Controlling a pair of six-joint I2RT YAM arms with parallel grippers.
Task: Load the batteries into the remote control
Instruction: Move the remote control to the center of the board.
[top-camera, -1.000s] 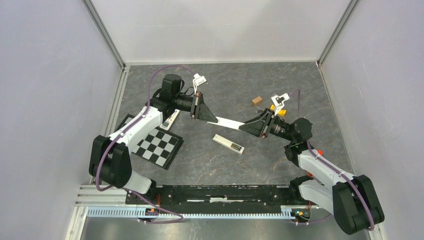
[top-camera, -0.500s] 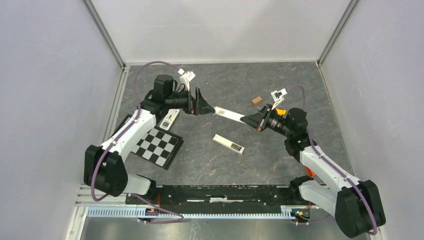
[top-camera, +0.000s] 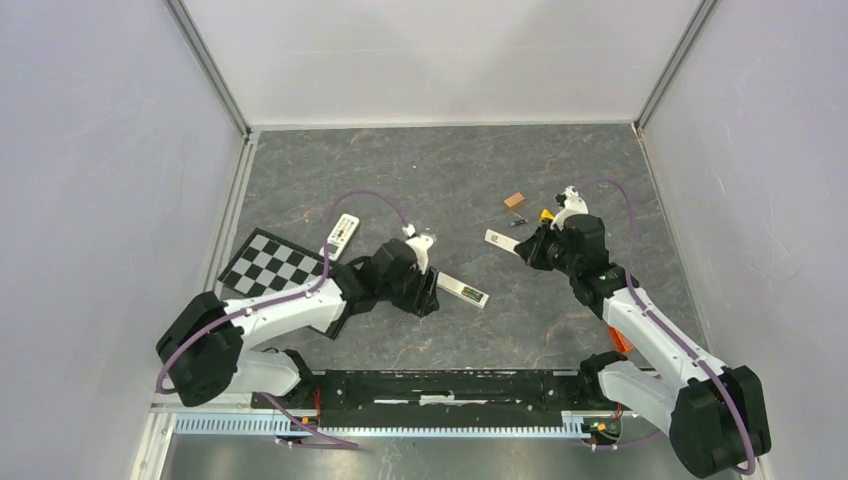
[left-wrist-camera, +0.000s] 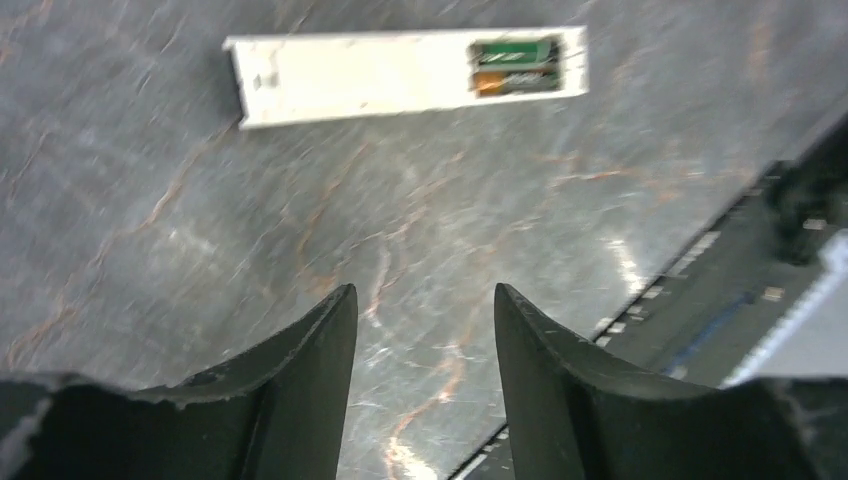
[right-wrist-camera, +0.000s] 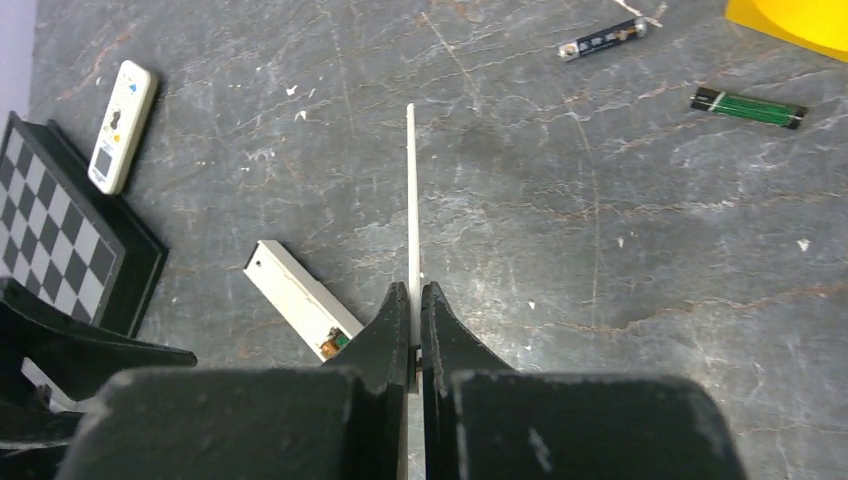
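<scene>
the left gripper (left-wrist-camera: 422, 295) has let go of the thin white cover (right-wrist-camera: 411, 180) and now hangs low beside the white bar (left-wrist-camera: 380, 75), jaws parted, empty. the right gripper (right-wrist-camera: 413, 292) alone pinches that cover, so it likely cannot fetch anything yet. the remote control (top-camera: 343, 235) lies by the checkerboard (top-camera: 272, 262); loose batteries (right-wrist-camera: 748, 108) lie near the yellow piece (right-wrist-camera: 800, 18).

I count four batteries (left-wrist-camera: 515, 52): two in the long white bar (left-wrist-camera: 360, 75) and two loose on the table (top-camera: 420, 170). I see one small remote control (top-camera: 343, 235) with buttons, one thin white strip (right-wrist-camera: 411, 200), one brown block (top-camera: 515, 200), one yellow piece (right-wrist-camera: 800, 18) and one checkered board (top-camera: 285, 272).
</scene>
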